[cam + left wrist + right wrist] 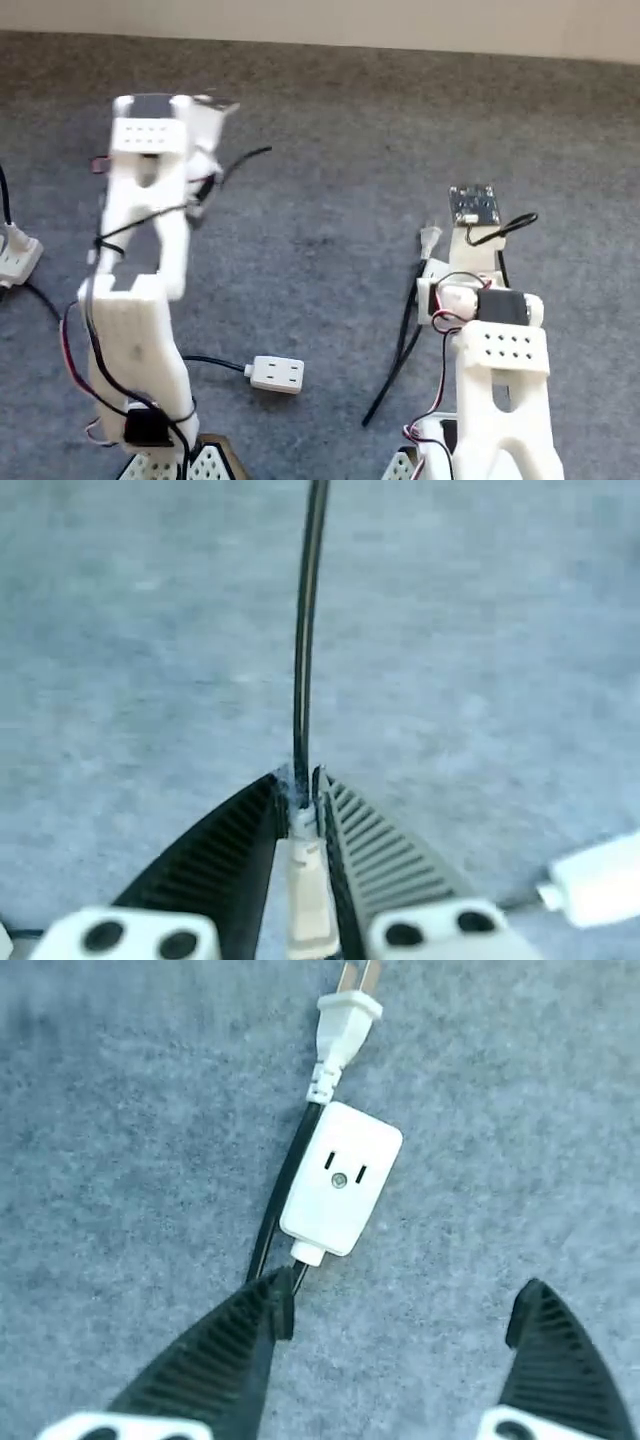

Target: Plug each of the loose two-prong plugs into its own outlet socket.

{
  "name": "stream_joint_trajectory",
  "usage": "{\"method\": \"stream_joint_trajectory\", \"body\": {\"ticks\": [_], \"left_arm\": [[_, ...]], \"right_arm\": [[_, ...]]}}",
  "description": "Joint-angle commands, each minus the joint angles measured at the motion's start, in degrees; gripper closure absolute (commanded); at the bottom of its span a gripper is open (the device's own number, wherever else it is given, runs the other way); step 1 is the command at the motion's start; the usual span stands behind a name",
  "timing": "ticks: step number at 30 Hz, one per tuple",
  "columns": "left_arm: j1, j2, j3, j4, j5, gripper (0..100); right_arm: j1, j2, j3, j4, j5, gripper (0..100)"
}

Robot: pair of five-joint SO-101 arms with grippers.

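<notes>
- The left pincer (300, 786) is clamping shut on the gripped plug (308, 890), a white moulded piece pinched between both ribbed fingers. How its prongs are facing cannot be told.
- A black cord (308, 620) is running straight out from the fingertips, away over the grey-covered bench (330, 200).
- In the high view, the left arm (140, 300) is stretching well forward, toward the bench's far side.
- The right pincer (408, 1290) is hanging wide open and empty, low over an outlet socket (340, 1180) that is lying flat with its two slots facing up.
- The loose plug (345, 1020) is lying just beyond the far end of that socket, with its bare prongs pointing away from the socket. Its cord (285, 1195) is passing along the socket's side.
- One finger (260, 1330) of the right pincer is sitting just over the black cords at the socket's near end, while the other is standing well apart over bare bench.
- A second socket (276, 373) is lying face up between the two arm bases, nearer the left arm, with its lead trailing toward that arm.
- A white cord fitting (15, 255) is lying on the left arm's outer side; whether it is a plug or a socket cannot be told.
</notes>
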Motion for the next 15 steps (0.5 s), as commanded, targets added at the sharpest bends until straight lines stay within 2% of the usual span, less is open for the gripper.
{"method": "stream_joint_trajectory", "body": {"ticks": [1,7,12,15], "left_arm": [[13.1,-13.3,13.2,0.8,-0.1,100],[26.8,-26.9,27.8,0.7,1.2,100],[36.4,-36.7,31.9,0.7,-8.5,99],[37.3,-39.3,32.5,-0.9,-8.5,98]], "right_arm": [[0.3,-1.5,0.7,-2.8,-1.2,67.2],[0.7,-1.4,1.1,-2.8,-1.3,67.2],[0.7,-1.8,0.7,-1.4,-1.3,67.2],[0.7,-1.8,0.7,-0.4,-1.2,67.2]]}}
